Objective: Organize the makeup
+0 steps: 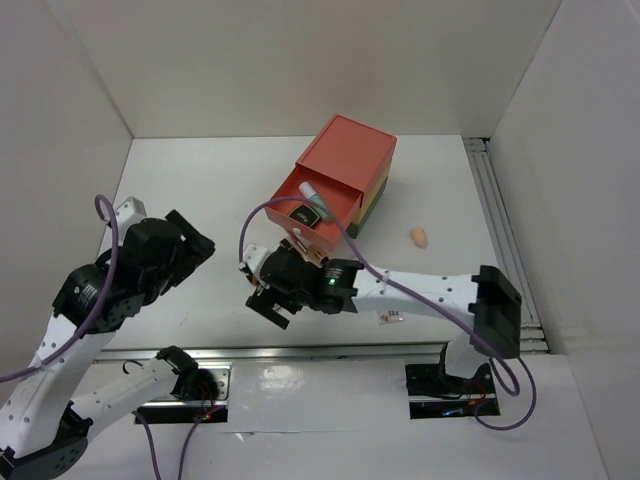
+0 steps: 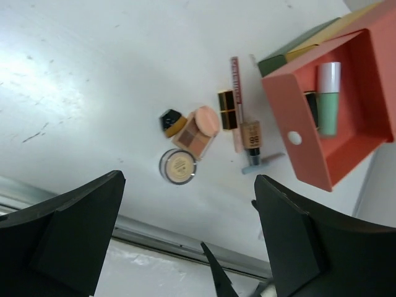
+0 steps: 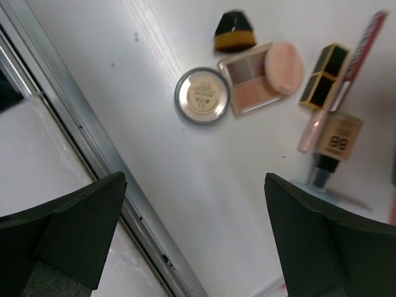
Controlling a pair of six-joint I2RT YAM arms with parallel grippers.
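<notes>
My right gripper (image 1: 272, 305) is open and empty above a cluster of makeup that its arm hides in the top view. In the right wrist view, beyond the open gripper (image 3: 195, 235), lie a round beige compact (image 3: 202, 95), a blush palette with a peach puff (image 3: 260, 80), a black-gold brush (image 3: 234, 31), a black-gold lipstick (image 3: 325, 75) and a beige BB tube (image 3: 337, 139). My left gripper (image 1: 190, 245) is open and empty to the left; it (image 2: 185, 247) sees the same round compact (image 2: 178, 166) and palette (image 2: 198, 130). A white-green tube (image 1: 313, 195) and a black square compact (image 1: 302, 215) lie in the open coral drawer (image 1: 335, 215).
The coral-yellow-green drawer box (image 1: 350, 150) stands at the middle back. A peach sponge (image 1: 419, 237) lies to its right. A clear lash pack (image 1: 390, 318) lies by the right arm. A metal rail (image 1: 330, 350) runs along the near table edge.
</notes>
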